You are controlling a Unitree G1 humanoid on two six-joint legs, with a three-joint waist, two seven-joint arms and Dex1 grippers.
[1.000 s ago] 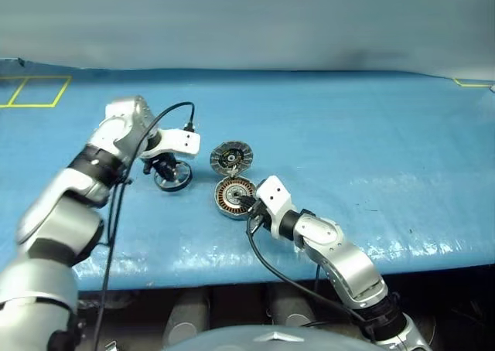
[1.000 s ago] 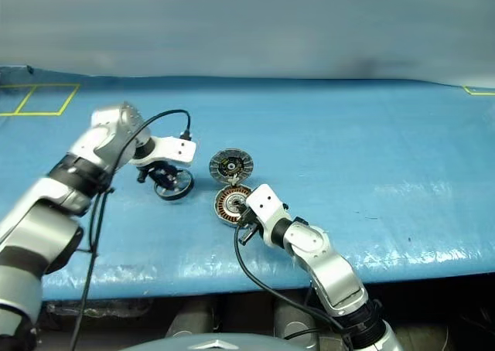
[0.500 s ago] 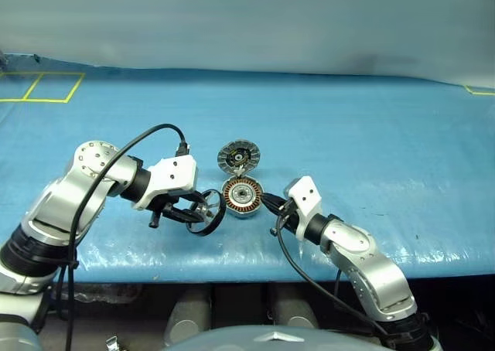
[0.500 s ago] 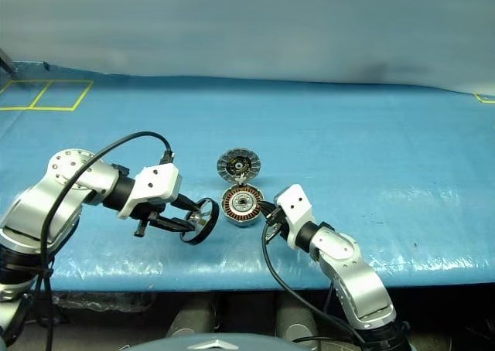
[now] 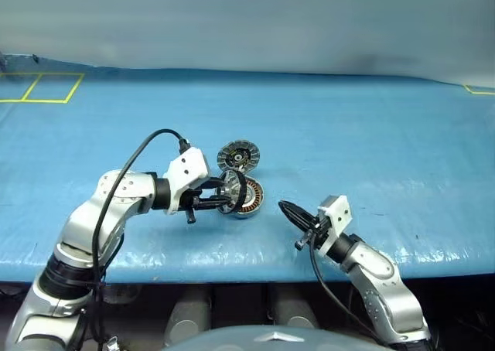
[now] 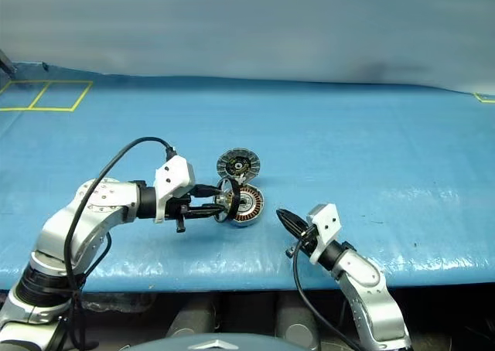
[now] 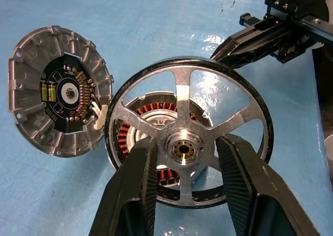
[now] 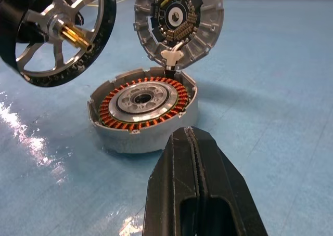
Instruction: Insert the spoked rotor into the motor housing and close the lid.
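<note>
While the left end effector [image 5: 219,199] grips it, the spoked rotor [image 5: 233,192] stands on edge, axle level.

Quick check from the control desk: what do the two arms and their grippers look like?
Both arms are jointed silver-grey metal shells with black bands. Each wrist has a white block, and a loose black cable loops back along the arm. The left gripper and right gripper each have two black fingers, ribbed on the inner faces.

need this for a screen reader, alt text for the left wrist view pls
Two black fingers grip the spoked rotor by its hub, held in front of the open housing on a blue table. The hinged lid stands open beside it; the right gripper lies beyond.
</note>
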